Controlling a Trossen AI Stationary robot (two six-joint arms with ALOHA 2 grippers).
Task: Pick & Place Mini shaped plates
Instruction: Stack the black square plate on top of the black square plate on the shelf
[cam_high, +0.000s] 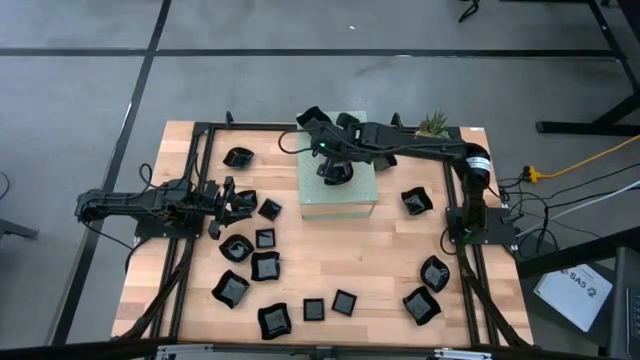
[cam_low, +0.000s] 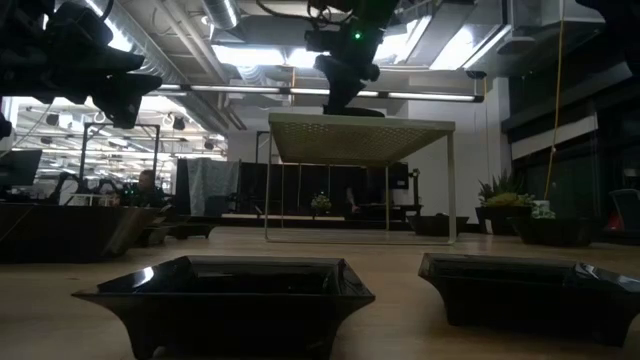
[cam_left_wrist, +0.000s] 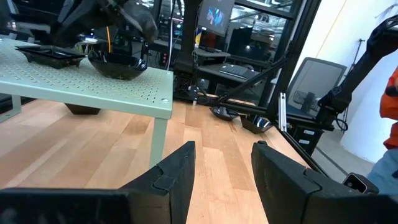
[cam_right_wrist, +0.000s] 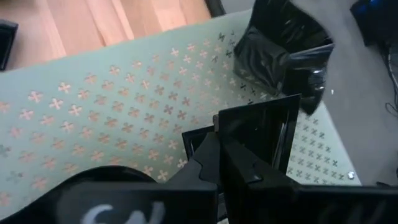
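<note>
R gripper (cam_right_wrist: 245, 155) is hovering over the green perforated box (cam_high: 338, 190), fingers clamped on a square plate (cam_right_wrist: 261, 134); placing step, next it needs releasing beside two plates already there. L gripper (cam_left_wrist: 222, 171) is waiting part open, empty. Worktop (cam_high: 380, 250): approx 16 loose plates (count rough).

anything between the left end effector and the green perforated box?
Bare wood except one small black plate. The high view shows it between the left end effector and the box, apart from both.
</note>
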